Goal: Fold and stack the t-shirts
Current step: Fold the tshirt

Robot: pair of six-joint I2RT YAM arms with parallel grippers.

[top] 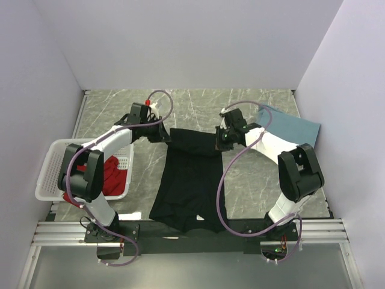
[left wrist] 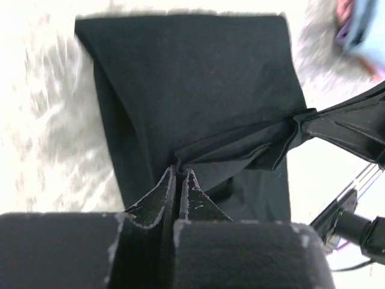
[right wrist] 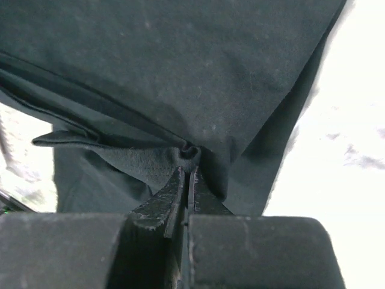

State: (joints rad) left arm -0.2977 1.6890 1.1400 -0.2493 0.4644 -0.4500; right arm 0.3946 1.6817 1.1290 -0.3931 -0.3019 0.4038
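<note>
The black t-shirt (top: 189, 180) lies lengthwise on the table's middle, its far edge lifted and stretched between both grippers. My left gripper (top: 163, 136) is shut on the shirt's far left corner; in the left wrist view (left wrist: 180, 170) the cloth (left wrist: 198, 96) hangs down from the tips. My right gripper (top: 220, 141) is shut on the far right corner, and its wrist view (right wrist: 188, 170) shows cloth (right wrist: 180, 66) bunched at the tips. A red t-shirt (top: 114, 176) lies in the basket. A dusty-blue t-shirt (top: 293, 126) lies flat at the far right.
The white latticed basket (top: 51, 174) stands at the left edge by the left arm. White walls close in the table on three sides. The black shirt's near hem hangs over the front rail (top: 192, 227).
</note>
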